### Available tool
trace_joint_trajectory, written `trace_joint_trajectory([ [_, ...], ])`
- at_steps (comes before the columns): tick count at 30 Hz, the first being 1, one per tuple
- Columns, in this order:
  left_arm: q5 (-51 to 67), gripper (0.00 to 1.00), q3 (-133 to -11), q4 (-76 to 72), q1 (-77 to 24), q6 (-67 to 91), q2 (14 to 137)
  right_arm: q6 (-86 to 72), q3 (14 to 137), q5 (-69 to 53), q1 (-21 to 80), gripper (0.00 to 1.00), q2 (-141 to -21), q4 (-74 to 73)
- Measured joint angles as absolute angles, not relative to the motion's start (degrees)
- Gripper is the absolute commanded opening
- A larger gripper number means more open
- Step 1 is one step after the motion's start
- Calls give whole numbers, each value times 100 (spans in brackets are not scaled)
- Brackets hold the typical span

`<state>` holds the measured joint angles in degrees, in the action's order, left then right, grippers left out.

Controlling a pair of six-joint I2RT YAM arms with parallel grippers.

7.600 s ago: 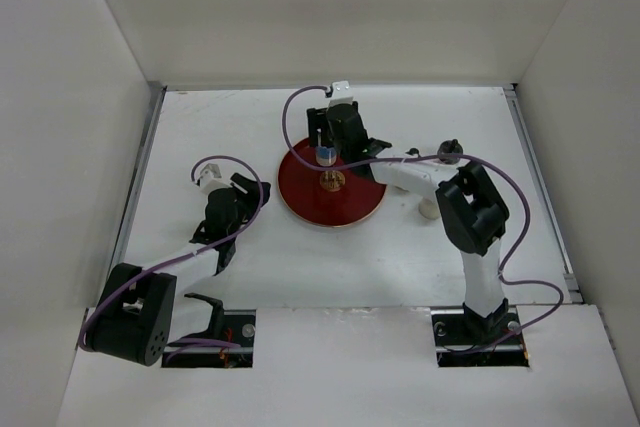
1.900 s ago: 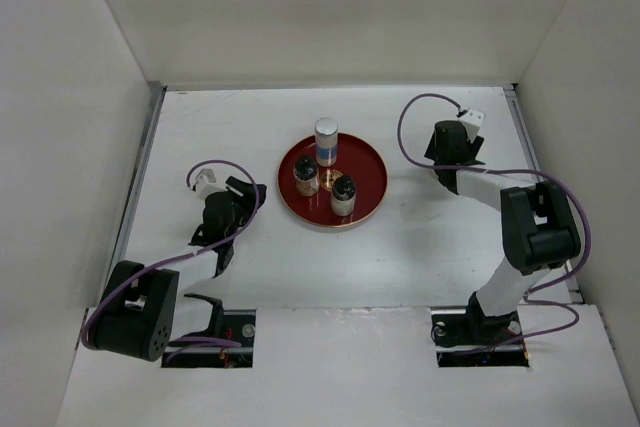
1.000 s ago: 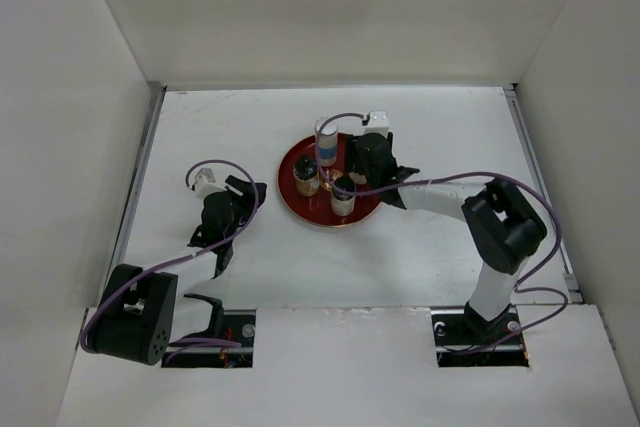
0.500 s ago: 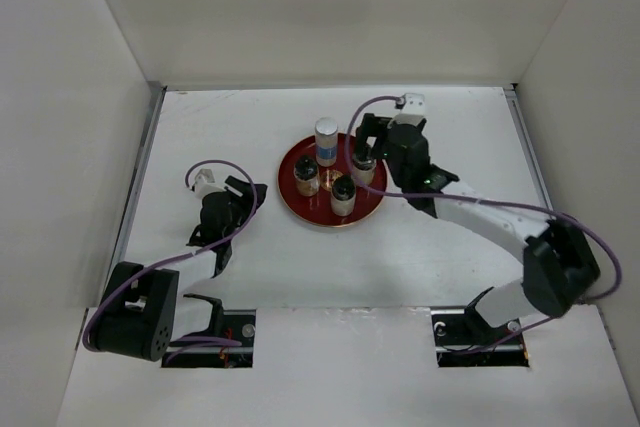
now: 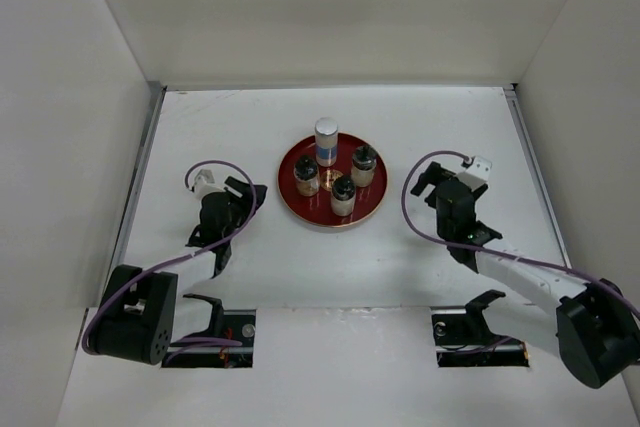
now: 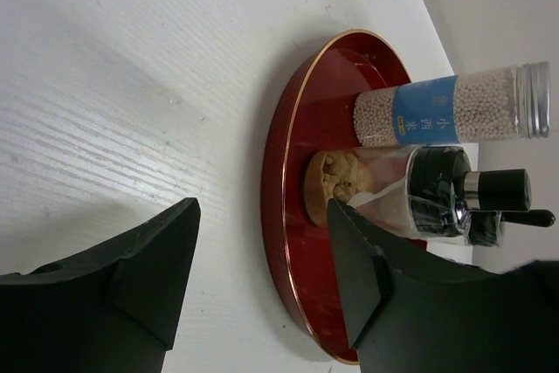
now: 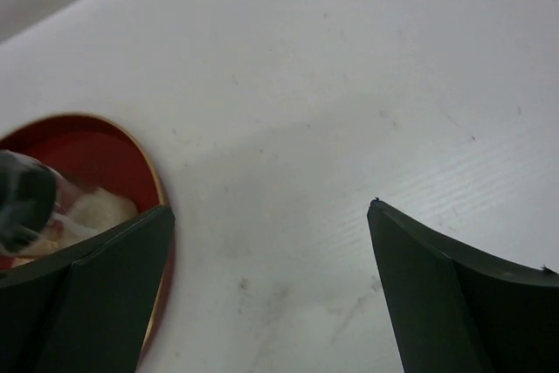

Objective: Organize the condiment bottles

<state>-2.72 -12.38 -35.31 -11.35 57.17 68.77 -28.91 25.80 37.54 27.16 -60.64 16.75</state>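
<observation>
A round red tray [image 5: 300, 206] holds all four condiment bottles. The tall white bottle with a blue band [image 5: 326, 141] stands at its back. Three short clear shakers with dark caps [image 5: 307, 177] [image 5: 343, 193] [image 5: 363, 164] stand in front of it. My left gripper [image 5: 240, 197] is open and empty, left of the tray; its wrist view shows the tray [image 6: 288, 163], the tall bottle [image 6: 454, 109] and a shaker [image 6: 410, 191]. My right gripper [image 5: 432, 179] is open and empty, right of the tray; its view shows the tray's edge [image 7: 155, 185].
White walls enclose the table on the left, back and right. Purple cables loop over both arms. The arm bases sit at the near edge.
My right gripper let go of the third shaker on the tray's right side, then drew back to the right and toward the near edge. The left arm has not moved.
</observation>
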Motion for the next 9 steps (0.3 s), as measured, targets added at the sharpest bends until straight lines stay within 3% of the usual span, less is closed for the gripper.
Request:
trace_joint_trajectory([
  [9,-276,59,-1238,-3529,-1142,5640,6783,-3183,2228,3778,2698,100,-5828,1699],
])
